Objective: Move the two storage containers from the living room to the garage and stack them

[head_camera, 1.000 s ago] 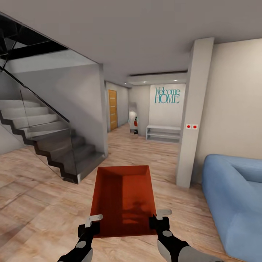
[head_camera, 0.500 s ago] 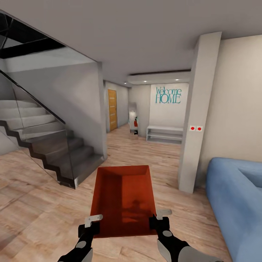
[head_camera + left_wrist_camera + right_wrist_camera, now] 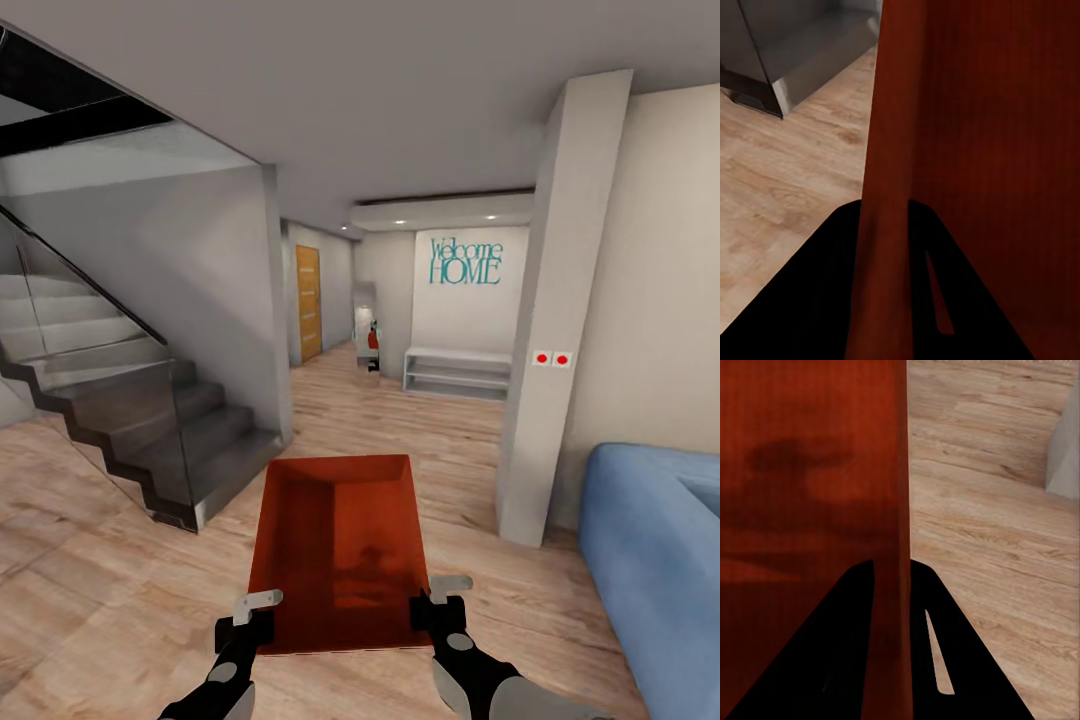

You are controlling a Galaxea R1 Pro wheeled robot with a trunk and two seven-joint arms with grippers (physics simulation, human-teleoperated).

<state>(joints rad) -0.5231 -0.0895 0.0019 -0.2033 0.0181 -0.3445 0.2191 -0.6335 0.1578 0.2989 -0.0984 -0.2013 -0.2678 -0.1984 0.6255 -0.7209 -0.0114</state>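
**Container carried between two claws over a wood-plank floor**

An orange-red storage container (image 3: 340, 545) is held above the light plank floor (image 3: 100, 560), open top up. The left claw (image 3: 252, 612) is clamped on its left wall (image 3: 889, 187), one finger on each side; the right claw (image 3: 445, 594) grips the right wall (image 3: 898, 510) likewise. Ahead stand a staircase (image 3: 130, 420), a pale pillar (image 3: 555, 330) and a blue sofa (image 3: 650, 560).

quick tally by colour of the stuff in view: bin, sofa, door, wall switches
orange-red: 1, the storage container held by both grippers
blue: 1, the sofa
wood-brown: 1, the door
red: 2, the wall switches on the pillar
total: 5
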